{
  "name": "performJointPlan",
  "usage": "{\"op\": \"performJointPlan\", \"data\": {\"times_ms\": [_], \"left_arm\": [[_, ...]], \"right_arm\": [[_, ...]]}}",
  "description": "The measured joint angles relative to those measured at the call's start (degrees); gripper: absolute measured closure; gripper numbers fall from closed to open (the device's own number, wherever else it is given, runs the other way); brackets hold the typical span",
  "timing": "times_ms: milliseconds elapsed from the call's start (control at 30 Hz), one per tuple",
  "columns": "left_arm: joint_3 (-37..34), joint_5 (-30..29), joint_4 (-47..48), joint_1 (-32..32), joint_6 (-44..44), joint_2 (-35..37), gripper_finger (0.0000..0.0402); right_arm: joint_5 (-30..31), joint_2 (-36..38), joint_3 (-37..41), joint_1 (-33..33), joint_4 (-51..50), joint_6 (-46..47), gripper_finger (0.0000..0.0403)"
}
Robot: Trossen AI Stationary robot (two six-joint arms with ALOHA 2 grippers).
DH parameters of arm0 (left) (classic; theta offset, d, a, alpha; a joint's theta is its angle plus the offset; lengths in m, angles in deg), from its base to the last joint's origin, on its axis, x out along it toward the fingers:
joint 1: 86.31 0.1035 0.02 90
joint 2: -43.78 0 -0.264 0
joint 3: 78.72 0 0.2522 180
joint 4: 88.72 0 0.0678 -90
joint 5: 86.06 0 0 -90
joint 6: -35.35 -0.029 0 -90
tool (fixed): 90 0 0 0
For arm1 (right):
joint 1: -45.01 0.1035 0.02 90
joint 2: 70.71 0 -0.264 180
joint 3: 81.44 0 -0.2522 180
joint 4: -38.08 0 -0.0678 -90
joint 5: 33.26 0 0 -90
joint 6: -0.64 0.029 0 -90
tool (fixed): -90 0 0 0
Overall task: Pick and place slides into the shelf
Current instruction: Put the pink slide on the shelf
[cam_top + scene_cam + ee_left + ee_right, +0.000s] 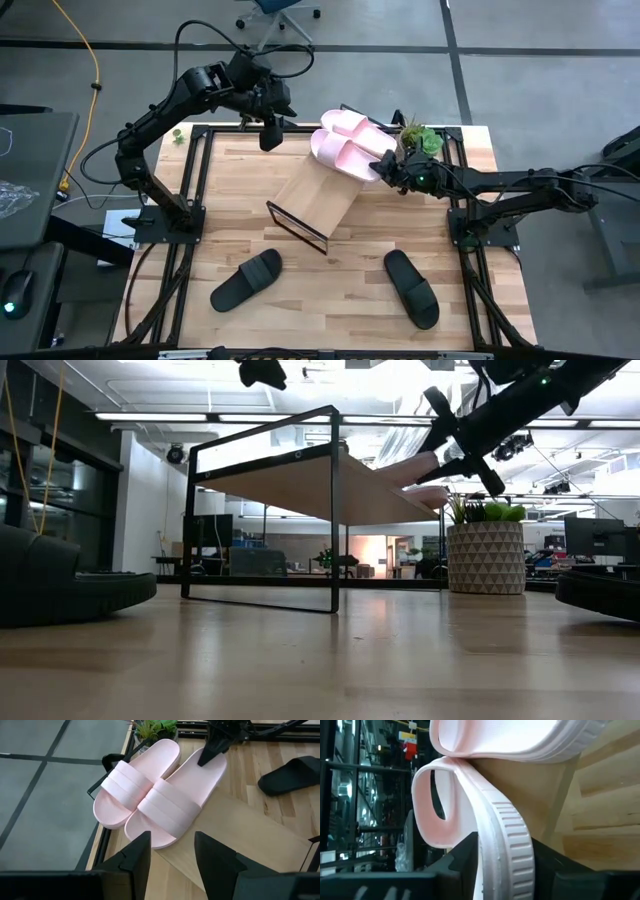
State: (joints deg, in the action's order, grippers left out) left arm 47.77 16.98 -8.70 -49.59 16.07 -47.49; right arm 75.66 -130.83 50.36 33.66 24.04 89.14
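Note:
Two pale pink slides (347,143) lie side by side, soles down, on the far end of the wooden shelf (312,200). My right gripper (387,172) comes in from the table's right and closes on the heel of the nearer pink slide (175,800). My left gripper (172,855) hangs open to the left of the pink slides' toe ends, holding nothing. Two black slides (247,280) (412,288) lie flat on the table near its front edge. My right gripper pinches the heel end (214,764) of the nearer pink slide, one finger (211,751) on the footbed and the other under the sole. In the right wrist view the ribbed sole edge (512,845) fills the space between the fingers. They come from the table's right, slanting slightly down, along the slide. The slide lies on the shelf.
A potted plant (421,138) stands on the table's far right, close behind my right gripper. The shelf's black metal frame (298,225) rises at its near end, mid-table. Bare wood lies between and around the black slides.

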Motion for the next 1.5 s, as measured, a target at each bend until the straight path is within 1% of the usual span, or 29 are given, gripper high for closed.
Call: {"op": "performJointPlan", "data": {"times_ms": [200, 367, 600, 933, 1067, 1233, 1500], "left_arm": [[0.0, 0.9, 0.0, 0.0, -0.5, 0.0, 0.0261], [0.0, 0.9, 0.0, 0.0, -0.6, 0.0, 0.0261], [0.0, 0.9, 0.1, 0.0, -1.0, 0.0, 0.0261], [0.0, 0.9, 0.2, 0.0, -1.0, 0.0, 0.0261], [0.0, 0.9, 0.2, 0.0, -1.0, 0.0, 0.0261], [0.0, 0.9, 0.2, 0.0, -1.0, 0.0, 0.0261], [0.0, 0.9, 0.2, 0.0, -1.0, 0.0, 0.0261]], "right_arm": [[-0.6, 0.0, 0.0, 0.0, -1.5, 0.1, 0.0266], [-0.8, 0.0, 0.0, 0.0, -4.4, 0.0, 0.0242], [3.8, 0.0, 0.0, 0.1, -4.7, -2.0, 0.0216], [8.3, 0.0, 0.0, 0.1, -4.7, -3.0, 0.0215], [8.5, 0.0, 0.0, 0.1, -4.3, -3.0, 0.0214], [9.5, 0.0, 0.0, 0.1, -0.6, -3.1, 0.0214], [8.7, 0.0, 0.0, 0.1, -0.2, -3.1, 0.0214]]}}
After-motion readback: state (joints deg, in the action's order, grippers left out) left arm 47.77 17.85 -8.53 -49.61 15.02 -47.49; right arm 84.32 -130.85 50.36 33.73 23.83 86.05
